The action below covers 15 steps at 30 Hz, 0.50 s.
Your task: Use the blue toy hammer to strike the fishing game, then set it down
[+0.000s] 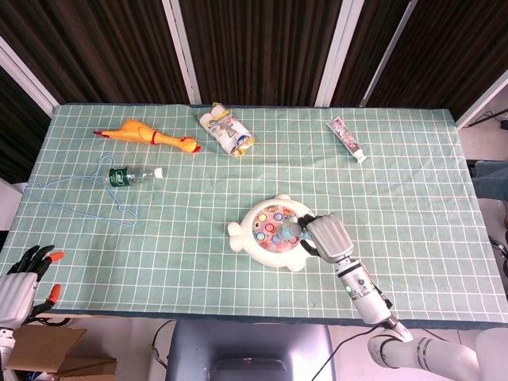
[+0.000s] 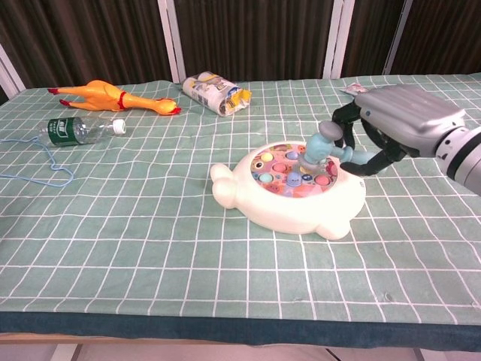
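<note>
The fishing game (image 1: 264, 244) (image 2: 282, 205), a cream fish-shaped toy with a round top of coloured pegs, lies near the table's front centre. My right hand (image 1: 329, 236) (image 2: 402, 124) grips the handle of the blue toy hammer (image 1: 293, 231) (image 2: 323, 146) just right of the game. The hammer head is over the right part of the coloured top, slightly raised in the chest view. My left hand (image 1: 24, 278) shows at the lower left, off the table, fingers spread and holding nothing.
An orange rubber chicken (image 1: 147, 136), a plastic bottle (image 1: 128, 175) and a blue wire hanger (image 1: 75, 190) lie at the left. A snack bag (image 1: 226, 132) sits at the back centre, a tube (image 1: 348, 138) at the back right. Green checked cloth covers the table (image 1: 413, 206).
</note>
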Tool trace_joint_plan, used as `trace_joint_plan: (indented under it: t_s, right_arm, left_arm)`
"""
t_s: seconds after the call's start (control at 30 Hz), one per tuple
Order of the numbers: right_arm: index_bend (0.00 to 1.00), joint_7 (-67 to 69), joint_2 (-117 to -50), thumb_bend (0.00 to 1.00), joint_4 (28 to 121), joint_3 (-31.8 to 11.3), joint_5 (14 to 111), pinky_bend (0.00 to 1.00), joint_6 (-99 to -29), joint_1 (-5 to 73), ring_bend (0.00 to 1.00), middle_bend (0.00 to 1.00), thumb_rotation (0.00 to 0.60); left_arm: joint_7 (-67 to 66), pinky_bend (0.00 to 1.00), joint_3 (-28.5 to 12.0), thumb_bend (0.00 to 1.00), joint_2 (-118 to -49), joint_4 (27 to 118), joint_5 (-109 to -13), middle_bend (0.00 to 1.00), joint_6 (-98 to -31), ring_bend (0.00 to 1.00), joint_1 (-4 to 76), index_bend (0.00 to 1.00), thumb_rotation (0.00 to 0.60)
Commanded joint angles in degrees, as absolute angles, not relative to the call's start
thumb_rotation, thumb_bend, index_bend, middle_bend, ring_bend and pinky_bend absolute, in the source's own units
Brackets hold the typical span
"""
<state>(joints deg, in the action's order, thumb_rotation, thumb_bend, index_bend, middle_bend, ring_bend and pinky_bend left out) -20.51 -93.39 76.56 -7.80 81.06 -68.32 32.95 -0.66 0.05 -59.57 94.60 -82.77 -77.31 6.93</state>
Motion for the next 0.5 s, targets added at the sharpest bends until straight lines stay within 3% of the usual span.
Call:
trace_joint_plan:
  t_s: [0.03, 0.23, 0.5]
  right_arm:
    - [0.85, -19.69, -91.01, 1.0, 78.2, -7.86, 81.51, 0.95, -69.72, 31.86, 0.79, 0.68, 0.6]
    - [0.85, -18.25, -87.75, 1.0, 76.97, -6.27, 82.34, 0.95, -70.44, 30.08, 0.79, 0.68, 0.6]
    - [0.85, -10.32, -86.99, 1.0, 67.81, -3.4, 84.01, 0.94, -68.38, 28.9, 0.79, 0.68, 0.6]
  left_arm:
    - [-0.77, 0.25, 0.11, 0.44, -59.58, 94.68, -82.77, 0.11, -77.14, 0.06, 6.99, 0.23, 0.6]
    - [-0.89, 0.25, 0.08, 0.44, -59.6, 94.77, -82.68, 0.11, -77.2, 0.06, 6.96, 0.23, 0.6]
    - [-1.23, 0.25, 0.0, 0.44, -59.62, 94.92, -82.25, 0.11, -77.07, 0.06, 6.95, 0.23, 0.6]
